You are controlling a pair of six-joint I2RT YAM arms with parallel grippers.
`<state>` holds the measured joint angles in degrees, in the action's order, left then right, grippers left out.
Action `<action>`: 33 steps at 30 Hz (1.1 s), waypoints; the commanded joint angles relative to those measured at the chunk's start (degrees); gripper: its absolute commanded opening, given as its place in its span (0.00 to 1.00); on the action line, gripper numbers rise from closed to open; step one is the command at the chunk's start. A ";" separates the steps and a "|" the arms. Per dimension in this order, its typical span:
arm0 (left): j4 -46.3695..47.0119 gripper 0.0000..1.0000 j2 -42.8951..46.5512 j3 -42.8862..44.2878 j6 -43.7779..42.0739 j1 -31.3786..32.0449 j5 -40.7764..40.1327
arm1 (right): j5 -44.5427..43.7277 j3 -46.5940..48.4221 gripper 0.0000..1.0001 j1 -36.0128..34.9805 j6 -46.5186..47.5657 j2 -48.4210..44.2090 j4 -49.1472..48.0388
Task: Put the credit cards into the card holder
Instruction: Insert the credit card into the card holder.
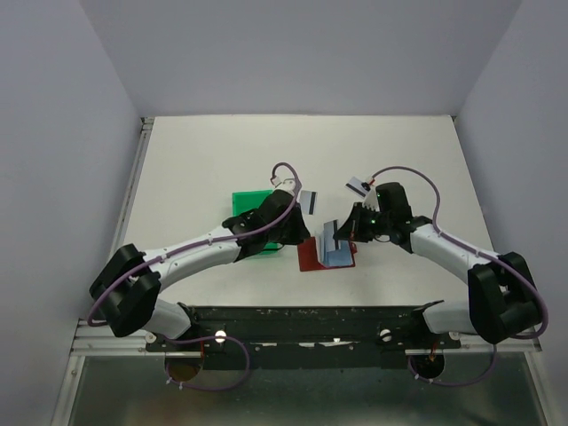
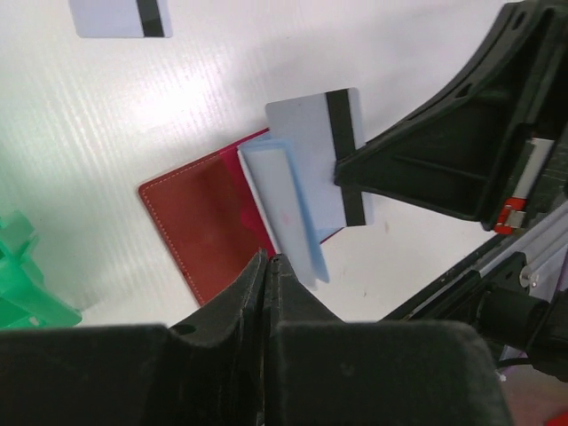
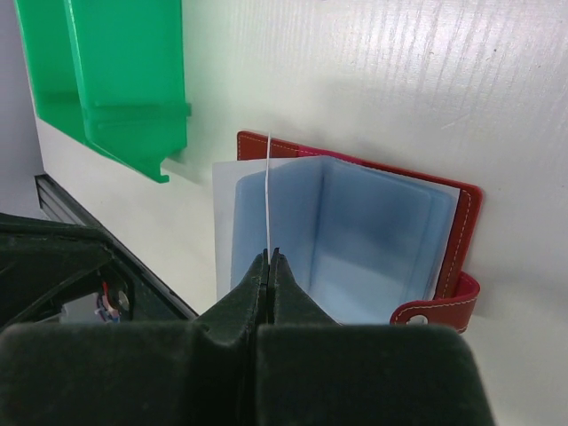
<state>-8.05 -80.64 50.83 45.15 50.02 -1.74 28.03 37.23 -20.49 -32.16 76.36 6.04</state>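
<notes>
On the white table (image 1: 204, 160), furthest left, lies the green tray (image 1: 251, 206), with the left arm reaching across it. The left claw (image 2: 269, 262) is at the near left side of the card holder (image 2: 200, 222). Its two fingers are drawn almost together, with only a thin slit between them. The near edge of a pale blue leaf (image 2: 284, 204) of the holder shows just past the fingertips, but the claw is empty and does not hold this leaf.

Just beyond the left claw, a loose credit card (image 1: 309, 201) lies flat on the table, apart from the holder, its dark stripe along one side.

The card holder lies open in the middle, between the two claws. The dark red cover is flat on the table, with light stitching along its rim. The blue leaves are fanned up, and a snap tab (image 3: 435, 309) curls at the corner.

The right claw (image 3: 269, 257) is fully closed on a second credit card (image 2: 306, 129), gripping it at the striped edge. This card is held on edge above the blue leaves. From the right wrist it shows only as a thin white line rising from the fingertips.

Further right, beside the right wrist, another card (image 1: 356, 185) shows pale with a dark stripe.

Any print on the cards is too small to read
</notes>
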 commanded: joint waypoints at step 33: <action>4.10 0.11 -13.84 5.25 -1.73 5.35 5.69 | -0.78 -1.29 0.00 0.36 -0.27 0.81 0.46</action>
<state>-4.43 -93.56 56.42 42.98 54.89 3.49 28.71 36.56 -20.49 -32.97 77.60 5.48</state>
